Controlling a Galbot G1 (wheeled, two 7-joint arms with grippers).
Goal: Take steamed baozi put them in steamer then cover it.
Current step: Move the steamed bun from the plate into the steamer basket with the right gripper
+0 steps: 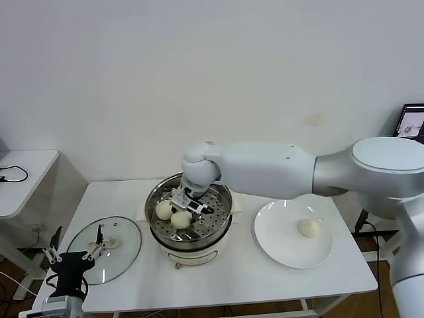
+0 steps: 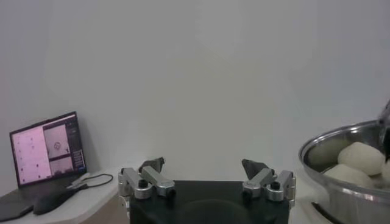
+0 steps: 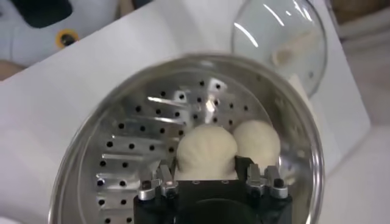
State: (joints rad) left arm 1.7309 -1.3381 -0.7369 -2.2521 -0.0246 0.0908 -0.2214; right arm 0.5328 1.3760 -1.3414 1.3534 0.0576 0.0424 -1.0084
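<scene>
Steel and shiny, the round steamer pot [image 1: 190, 215] sat mid-desk in the head view, right hand [image 1: 186, 201] reaching down into it, pinching an off-white bun beside another. One bun [image 1: 307, 227] waited on the flat white plate [image 1: 278, 248]. Left wrist view: left hand [image 2: 207, 176] idle, spread wide near the glass lid. Right wrist view: bun [image 3: 205, 152] gripped over the perforated tray; I'd lower it fully, then let go gently.

Right arm [image 1: 265, 169]: smooth glossy white shell, fat rounded segments, grey band at elbow joint, ball-shaped wrist housing. Right gripper [image 1: 187, 201]: black block body, silver metal finger links with dark screws. Left gripper [image 1: 74, 254]: black housing, silver linkages, dark finger pads [image 2: 253, 166], thin black cable looping at wrist.
</scene>
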